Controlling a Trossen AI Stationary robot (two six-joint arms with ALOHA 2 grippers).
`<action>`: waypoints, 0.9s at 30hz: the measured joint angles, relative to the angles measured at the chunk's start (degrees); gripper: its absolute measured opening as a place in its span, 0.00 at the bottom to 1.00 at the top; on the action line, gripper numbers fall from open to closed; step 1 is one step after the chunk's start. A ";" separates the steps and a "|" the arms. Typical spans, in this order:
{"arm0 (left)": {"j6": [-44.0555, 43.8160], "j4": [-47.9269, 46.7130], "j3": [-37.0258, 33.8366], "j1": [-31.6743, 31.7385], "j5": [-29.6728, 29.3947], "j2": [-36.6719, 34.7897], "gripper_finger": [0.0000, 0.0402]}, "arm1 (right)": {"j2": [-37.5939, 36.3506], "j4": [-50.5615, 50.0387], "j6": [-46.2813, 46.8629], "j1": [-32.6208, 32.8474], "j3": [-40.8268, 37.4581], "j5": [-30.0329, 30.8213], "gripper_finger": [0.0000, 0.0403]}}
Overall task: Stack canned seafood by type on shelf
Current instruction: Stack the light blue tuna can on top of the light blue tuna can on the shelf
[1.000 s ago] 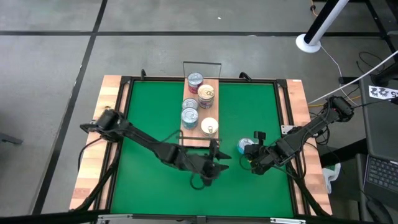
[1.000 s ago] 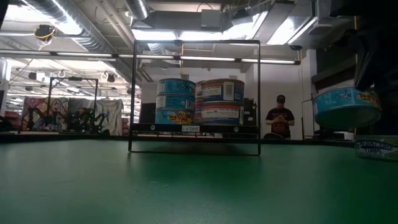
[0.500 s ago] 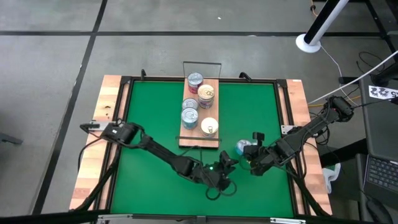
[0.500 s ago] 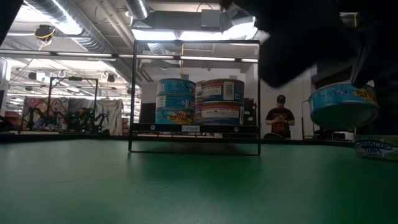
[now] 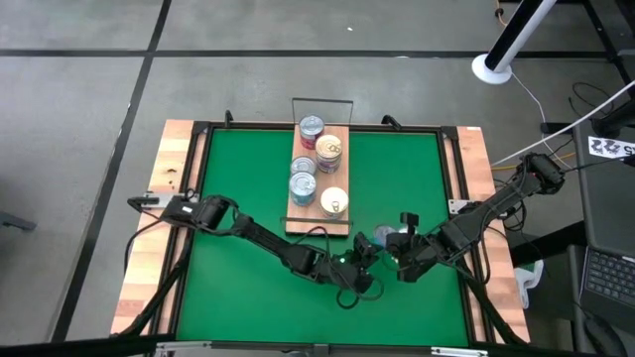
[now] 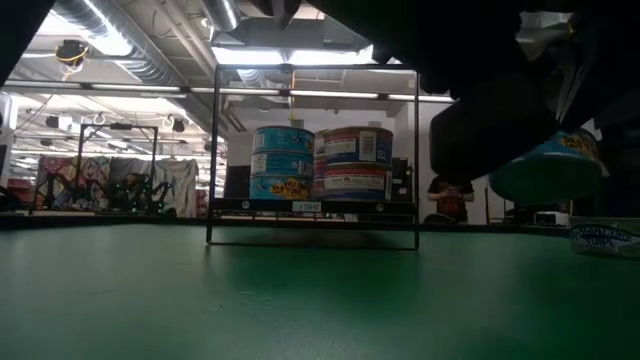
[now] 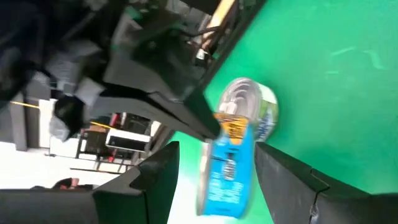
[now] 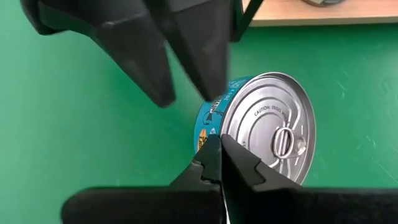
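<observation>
A round tin with a silver pull-tab lid and a blue label (image 8: pixel 267 134) is in my right gripper (image 8: pixel 221 152), lifted above the green mat near the shelf's near end. My left gripper (image 7: pixel 221 180) is open. Its fingers stand on either side of that tin (image 7: pixel 227 168), and I cannot tell whether they touch it. A second tin (image 7: pixel 252 106) rests on its base on the mat just behind. The shelf (image 5: pixel 319 220), a wooden board with wire rails, carries several tins, which the low view shows as blue stacks (image 6: pixel 282 162) and red-and-blue stacks (image 6: pixel 355 162). My right gripper is shut on the blue-labelled tin at its edge (image 8: pixel 214 138), where the side wall meets the lid. The fingers come in from the table's right side. The tin is lifted clear of the mat and tilted (image 6: pixel 548 170).
The green mat (image 5: pixel 238 169) fills the table inside a dark frame. The shelf's near wire rail (image 6: pixel 312 240) stands close beside both grippers. The two arms meet near the mat's near right part. A person (image 6: pixel 440 190) stands in the room far behind the table.
My left gripper has swung from the shelf's near end toward the table's right, up to the held tin, and its open fingers now flank it. My right gripper and the tin have stayed almost in place.
</observation>
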 joint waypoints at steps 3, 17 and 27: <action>1.11 0.43 0.01 0.32 0.00 -0.02 0.51 | 0.00 0.55 0.00 0.00 0.00 0.00 0.00; 1.22 0.14 -0.01 -0.17 2.16 -0.02 0.51 | 0.00 3.48 0.00 0.00 0.00 -0.61 0.00; -0.73 -4.07 -0.01 -0.20 2.66 -0.07 0.51 | 0.00 3.54 0.00 0.00 0.00 -1.07 0.00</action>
